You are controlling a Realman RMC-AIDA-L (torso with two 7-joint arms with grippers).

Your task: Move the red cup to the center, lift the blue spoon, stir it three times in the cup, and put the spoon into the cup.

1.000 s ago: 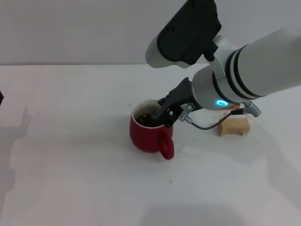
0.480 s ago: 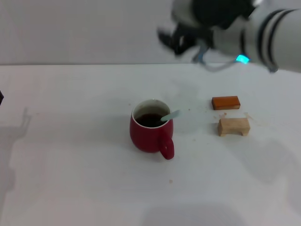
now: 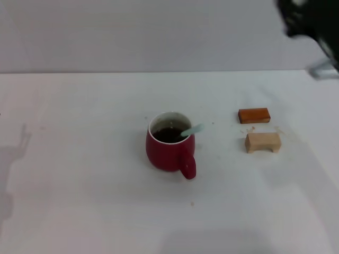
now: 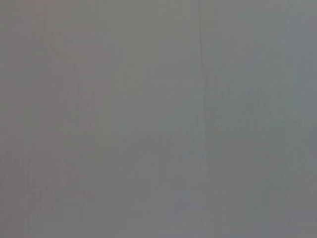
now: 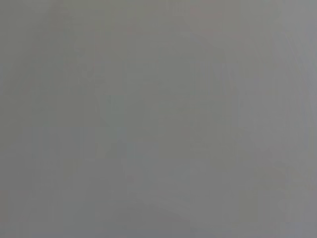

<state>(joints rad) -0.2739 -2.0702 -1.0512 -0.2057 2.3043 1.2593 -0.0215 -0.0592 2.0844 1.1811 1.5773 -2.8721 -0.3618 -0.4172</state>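
From my remote seat, the head view gave me the cup standing upright on the bare middle of the white table, its thick handle turned toward the robot and slightly to its right. Dark liquid sat inside the white interior. The spoon was in the cup, bowl end down in the liquid, its pale blue handle leaning over the rim on the right side and sticking out past it. Nothing was touching the cup or the spoon.

To the right of the cup, well apart from it, lay the orange block, and just nearer the robot from that, the tan block; the two were close together but not touching.

The right gripper appeared only as a dark, blurred shape at the upper right corner of the head view, high above the far right of the table and well away from the cup. I could not tell whether its pincer was spread or pressed together. The left gripper I could not see anywhere. Both wrist views gave me only a flat grey surface, with nothing to pick out.
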